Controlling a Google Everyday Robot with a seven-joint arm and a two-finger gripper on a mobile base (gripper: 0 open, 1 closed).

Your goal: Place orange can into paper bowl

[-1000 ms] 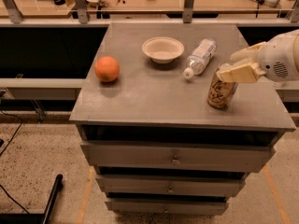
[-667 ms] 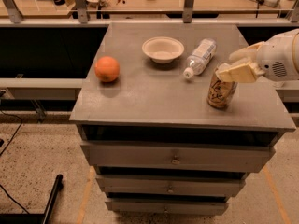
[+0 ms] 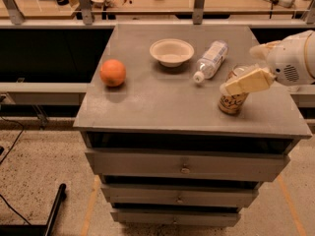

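The orange can [image 3: 231,101] stands upright near the right front of the grey cabinet top [image 3: 162,97]. My gripper [image 3: 251,66] reaches in from the right at the height of the can's top. It is open, with one cream finger [image 3: 246,81] across the near side of the can and the other behind it. The paper bowl [image 3: 172,51] sits empty at the back middle of the top, to the can's left and farther back.
A clear plastic bottle [image 3: 210,60] lies on its side between the bowl and the can. A round orange fruit [image 3: 112,73] sits at the left. Drawers are below the top, and a railing and wooden bench stand behind it.
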